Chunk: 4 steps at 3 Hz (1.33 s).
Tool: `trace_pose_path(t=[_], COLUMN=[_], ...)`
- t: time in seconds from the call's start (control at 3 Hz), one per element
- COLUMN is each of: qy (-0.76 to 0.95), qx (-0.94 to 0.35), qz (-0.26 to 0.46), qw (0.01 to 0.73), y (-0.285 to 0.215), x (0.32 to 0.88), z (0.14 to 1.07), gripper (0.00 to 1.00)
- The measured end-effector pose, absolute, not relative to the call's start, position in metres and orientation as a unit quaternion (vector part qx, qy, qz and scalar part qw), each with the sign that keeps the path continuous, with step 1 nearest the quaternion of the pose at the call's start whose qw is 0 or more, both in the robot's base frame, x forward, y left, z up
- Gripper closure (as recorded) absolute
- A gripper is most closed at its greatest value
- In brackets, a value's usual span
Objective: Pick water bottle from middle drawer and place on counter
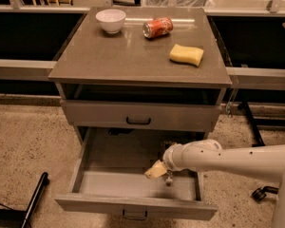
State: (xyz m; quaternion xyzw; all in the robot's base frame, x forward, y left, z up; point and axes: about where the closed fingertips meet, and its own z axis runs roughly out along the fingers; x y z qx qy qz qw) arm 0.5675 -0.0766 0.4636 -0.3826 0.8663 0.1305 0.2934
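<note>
The middle drawer [115, 156] is pulled open below the counter [123, 56], its grey tray in view. My gripper [156, 170] reaches in from the right on a white arm [228, 158] and hangs low over the tray's right half, near the front. The water bottle shows only in part, beside my gripper; the arm hides the tray's right rear corner, where only a small dark shape [168, 145] peeks out.
On the counter are a white bowl [110, 20], a red soda can [157, 27] on its side and a yellow sponge [186, 54]. A shut drawer front with a black handle [138, 121] sits above the open one. A black pole [33, 198] lies at lower left.
</note>
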Motion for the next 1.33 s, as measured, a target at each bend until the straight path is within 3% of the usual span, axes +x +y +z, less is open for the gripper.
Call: trace_pose_path(t=[1.0, 1.33], qy=[0.914, 0.922], qx=[-0.292, -0.275], qz=[0.134, 0.135], qw=[0.250, 0.235], y=[-0.112, -0.109], x=[0.583, 0.587], z=[0.399, 0.376], gripper=[0.00, 0.19])
